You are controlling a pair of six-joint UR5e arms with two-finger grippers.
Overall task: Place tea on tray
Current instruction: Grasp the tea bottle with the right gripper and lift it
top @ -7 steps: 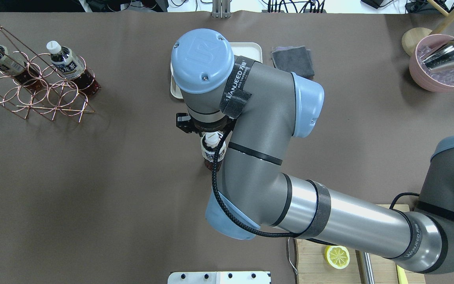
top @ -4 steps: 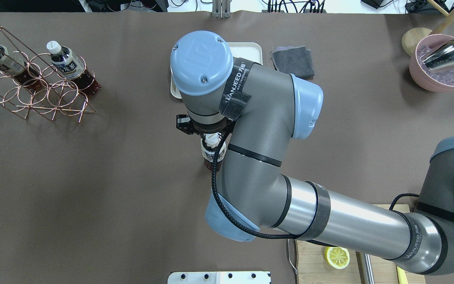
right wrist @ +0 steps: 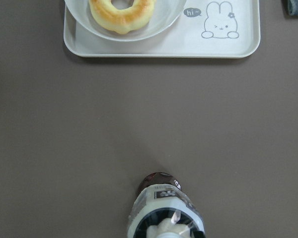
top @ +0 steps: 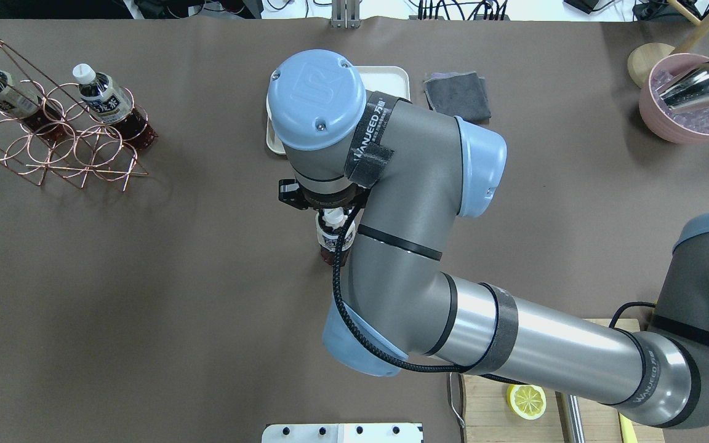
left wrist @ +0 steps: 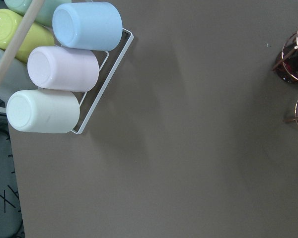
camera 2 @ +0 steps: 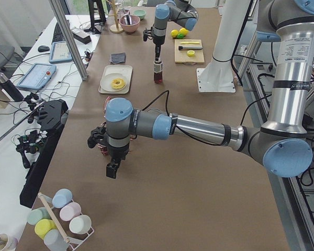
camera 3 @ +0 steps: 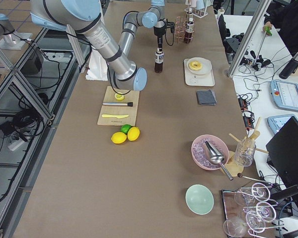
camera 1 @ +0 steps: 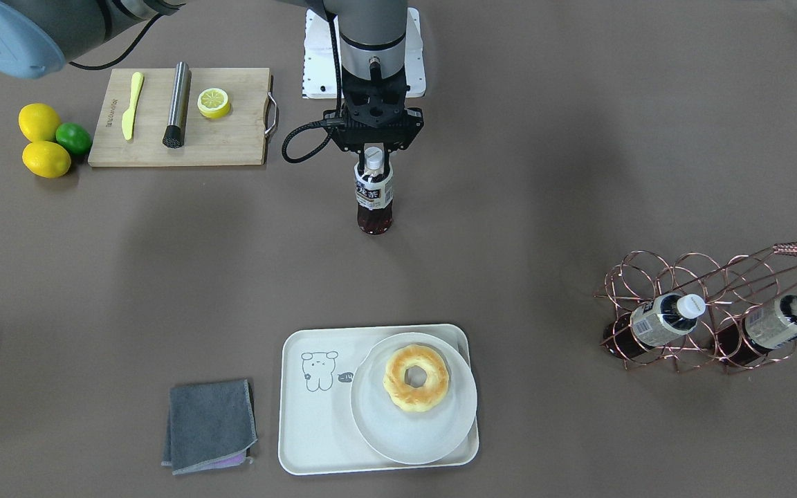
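the tea (camera 1: 374, 196) is upright at mid-table, well apart from the tray (camera 1: 315, 429), its cap pinched between the closed fingers of the right gripper (camera 1: 373, 158). for the carry i'd keep it vertical and aim for the bare bear corner (the plate (camera 1: 398, 436) fills the rest). whether the left gripper (camera 2: 111, 170) is open, i can't tell.

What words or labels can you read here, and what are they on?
"WANJEED": arm strap.
"UR": blue arm cap.
"hi~": tray, beside the cartoon.
Label on the tea: too blurred to read.
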